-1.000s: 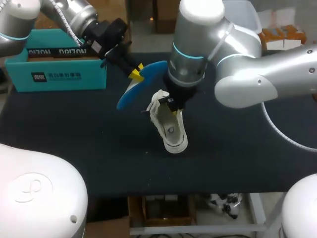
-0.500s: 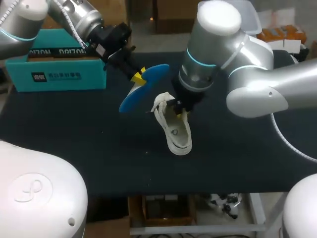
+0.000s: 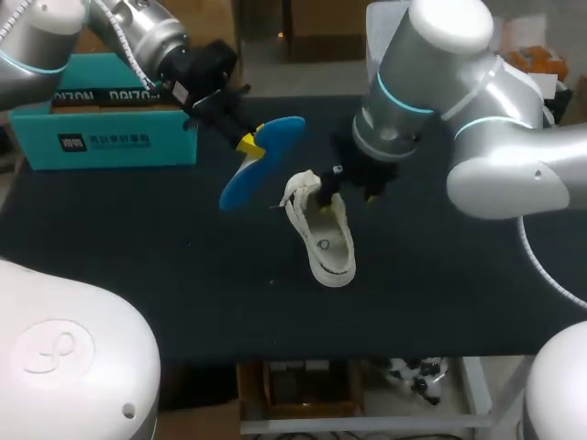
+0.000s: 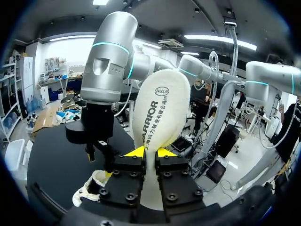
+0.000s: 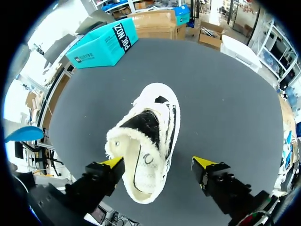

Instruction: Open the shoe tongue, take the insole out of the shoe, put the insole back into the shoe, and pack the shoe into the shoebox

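Note:
A white shoe (image 3: 323,236) lies on the dark table (image 3: 138,238), its opening facing up, and the inside looks bare. My right gripper (image 3: 348,191) hangs just above its tongue end and is open. In the right wrist view the shoe (image 5: 149,136) lies under the gripper (image 5: 157,163), whose one finger is over the shoe's side rim and the other is off to the side. My left gripper (image 3: 246,142) is shut on the blue insole (image 3: 261,158) and holds it in the air, left of the shoe. The insole's pale top side rises from the left gripper (image 4: 149,153).
The teal shoebox (image 3: 110,124) stands open at the table's back left, also in the right wrist view (image 5: 101,44) ahead of the shoe. Bare table lies on all sides of the shoe.
My right gripper has opened and let go of the shoe's tongue end, and its arm has shifted right. The shoe has settled flat. My left gripper still holds the insole in nearly the same place.

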Controlling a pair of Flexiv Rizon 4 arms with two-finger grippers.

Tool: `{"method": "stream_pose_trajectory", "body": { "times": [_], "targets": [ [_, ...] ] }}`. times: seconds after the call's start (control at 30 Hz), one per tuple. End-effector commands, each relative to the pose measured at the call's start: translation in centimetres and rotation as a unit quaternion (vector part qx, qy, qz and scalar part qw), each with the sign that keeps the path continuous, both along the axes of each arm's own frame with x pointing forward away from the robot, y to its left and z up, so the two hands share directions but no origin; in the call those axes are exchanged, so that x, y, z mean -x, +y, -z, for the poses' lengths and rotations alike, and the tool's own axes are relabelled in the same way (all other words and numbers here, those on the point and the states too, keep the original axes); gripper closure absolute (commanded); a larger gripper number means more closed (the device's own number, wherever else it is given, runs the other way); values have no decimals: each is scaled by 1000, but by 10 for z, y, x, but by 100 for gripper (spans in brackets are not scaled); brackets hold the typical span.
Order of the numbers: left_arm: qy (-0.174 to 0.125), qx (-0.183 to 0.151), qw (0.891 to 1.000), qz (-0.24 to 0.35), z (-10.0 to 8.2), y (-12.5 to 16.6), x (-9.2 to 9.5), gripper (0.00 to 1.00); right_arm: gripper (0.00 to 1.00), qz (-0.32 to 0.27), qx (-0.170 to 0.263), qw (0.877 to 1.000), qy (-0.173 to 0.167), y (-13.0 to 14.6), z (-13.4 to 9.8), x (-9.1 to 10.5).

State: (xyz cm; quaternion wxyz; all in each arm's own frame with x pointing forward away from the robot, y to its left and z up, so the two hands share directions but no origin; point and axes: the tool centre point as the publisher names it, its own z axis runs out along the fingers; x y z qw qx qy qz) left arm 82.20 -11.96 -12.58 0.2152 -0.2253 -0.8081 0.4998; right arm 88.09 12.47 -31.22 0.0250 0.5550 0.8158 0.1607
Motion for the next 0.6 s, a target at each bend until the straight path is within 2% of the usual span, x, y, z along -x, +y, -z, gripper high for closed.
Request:
{"method": "stream_pose_trajectory", "body": {
  "times": [0.03, 0.57, 0.6],
  "targets": [
    [17, 9, 1000, 17, -8, -3, 0, 100, 0, -24, -12, 999, 33, -26, -48, 8],
    [21, 9, 1000, 18, -12, -4, 1, 100, 0, -24, -12, 999, 33, -26, -48, 8],
    [19, 13, 1000, 12, -11, -4, 2, 100, 0, -17, -17, 999, 42, -27, -49, 7]
  ]
}}
